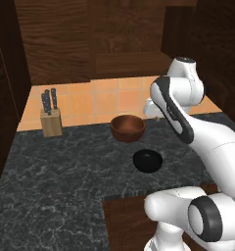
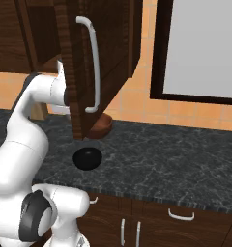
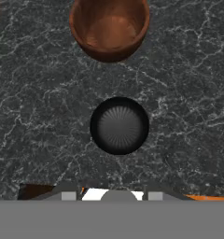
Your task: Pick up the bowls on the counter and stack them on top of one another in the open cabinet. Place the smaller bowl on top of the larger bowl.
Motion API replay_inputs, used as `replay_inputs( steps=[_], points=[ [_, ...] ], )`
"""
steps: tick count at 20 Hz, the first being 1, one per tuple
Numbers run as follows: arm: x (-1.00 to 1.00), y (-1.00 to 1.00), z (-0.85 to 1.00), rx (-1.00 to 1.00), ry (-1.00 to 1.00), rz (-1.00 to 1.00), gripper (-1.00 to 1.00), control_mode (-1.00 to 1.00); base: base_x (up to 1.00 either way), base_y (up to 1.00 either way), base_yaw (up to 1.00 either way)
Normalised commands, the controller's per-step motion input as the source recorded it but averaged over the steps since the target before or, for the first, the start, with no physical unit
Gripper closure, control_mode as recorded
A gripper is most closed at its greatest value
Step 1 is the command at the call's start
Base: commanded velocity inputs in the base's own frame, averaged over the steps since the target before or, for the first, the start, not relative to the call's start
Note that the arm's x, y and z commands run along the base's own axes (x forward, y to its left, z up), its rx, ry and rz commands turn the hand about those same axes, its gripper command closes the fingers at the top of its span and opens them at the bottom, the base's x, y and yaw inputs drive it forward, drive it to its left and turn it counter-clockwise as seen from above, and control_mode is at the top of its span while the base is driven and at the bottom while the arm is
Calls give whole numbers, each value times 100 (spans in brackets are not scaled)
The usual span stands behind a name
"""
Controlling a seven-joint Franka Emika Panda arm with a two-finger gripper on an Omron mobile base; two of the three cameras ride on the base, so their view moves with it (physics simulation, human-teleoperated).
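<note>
We judged the step as reaching for the larger bowl [image 1: 127,128] first, since it goes under: come down over one rim wall, one finger inside and one outside, not the centre. Gripper held nothing; how wide the jaws stood we couldn't tell. In hand view the smaller bowl [image 3: 119,125] sat on the counter [image 3: 34,116] straight below the hand, the brown bowl beyond it, apart, both uncollected

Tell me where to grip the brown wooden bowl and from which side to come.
Grip the larger bowl by its rim, coming from above, one finger inside and one outside. It stands upright and open on the counter, its rounded body likely too wide to span.
</note>
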Motion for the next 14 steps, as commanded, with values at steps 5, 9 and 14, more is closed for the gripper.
replay_inputs(
  steps=[5,9,14],
  points=[
    [-7,-9,-51,1,0,-12,-100,-100,0,0,0],
    [10,-6,-100,1,7,-27,-100,-100,0,0,0],
    [14,-11,-71,2,5,-17,-100,-100,0,0,0]
  ],
)
